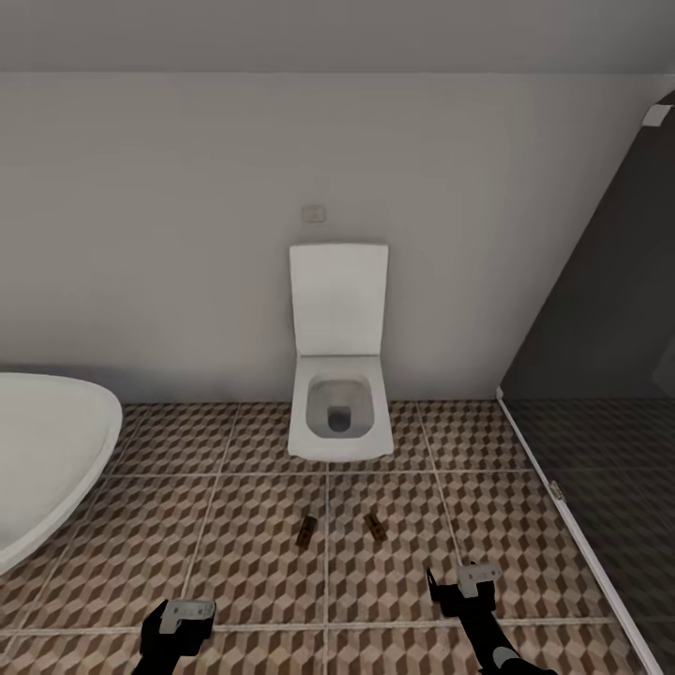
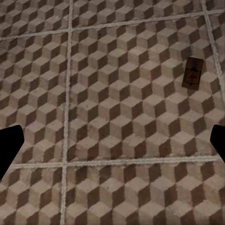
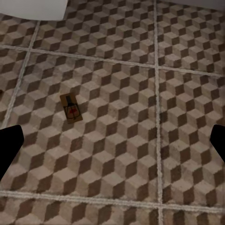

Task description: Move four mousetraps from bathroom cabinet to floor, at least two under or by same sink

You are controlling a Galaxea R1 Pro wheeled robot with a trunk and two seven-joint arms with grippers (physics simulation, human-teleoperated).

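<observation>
Two mousetraps lie flat on the cube-patterned bathroom floor (image 1: 234,534) in front of the toilet, one (image 1: 306,532) left of a grout line and one (image 1: 376,526) right of it. The left wrist view looks down on one mousetrap (image 2: 192,72), the right wrist view on the other (image 3: 71,108). My left gripper (image 1: 183,614) and right gripper (image 1: 459,581) hover above the tiles nearer to me than the traps. Both are open and hold nothing, with dark fingertips (image 2: 9,150) (image 3: 9,147) at the picture edges. The cabinet and the sink are out of view.
A white toilet (image 1: 338,412) with its lid raised stands against the far wall. A white rounded tub (image 1: 42,459) juts in at the left. A dark glass shower screen (image 1: 600,394) with a pale floor rail closes off the right.
</observation>
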